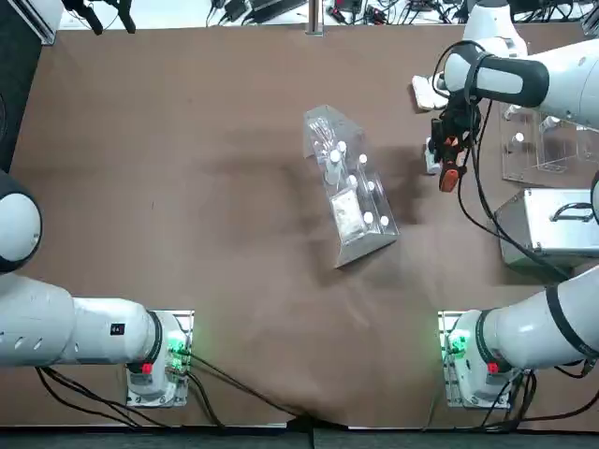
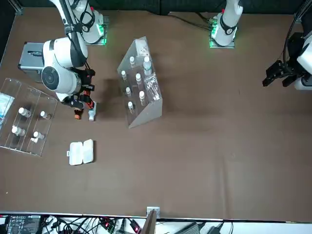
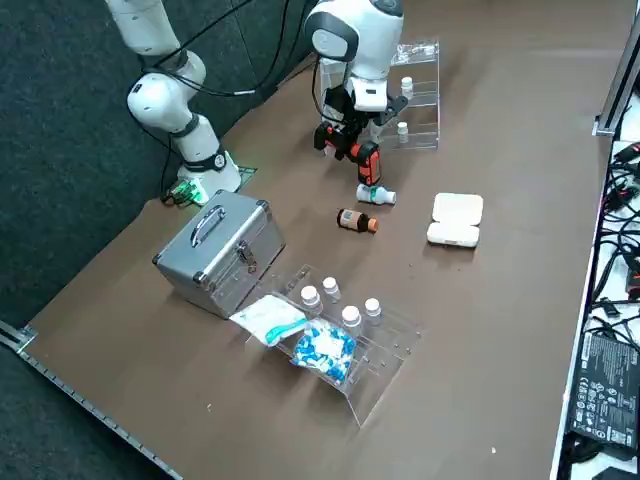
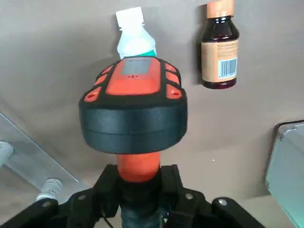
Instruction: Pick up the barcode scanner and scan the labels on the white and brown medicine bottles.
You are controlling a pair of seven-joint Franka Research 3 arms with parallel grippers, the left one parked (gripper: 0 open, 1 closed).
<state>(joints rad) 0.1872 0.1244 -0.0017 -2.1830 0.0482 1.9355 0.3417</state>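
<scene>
Likely scanning step: right tool (image 4: 139, 175) closed around barcode scanner (image 4: 133, 121), just beside white bottle (image 3: 376, 195). Next, probably: align with its label, then shift toward brown bottle (image 3: 352, 220), at seven o'clock from white in right side view.

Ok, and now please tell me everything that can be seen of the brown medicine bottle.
The brown medicine bottle is dark amber, glossy like glass or clear plastic, with an orange cap that is on. Its tan label carries small print and a white patch with a blue barcode. It lies on its side on the brown table, near the white bottle but apart from it. Only the table touches it; the right pincer grips the scanner instead.
</scene>
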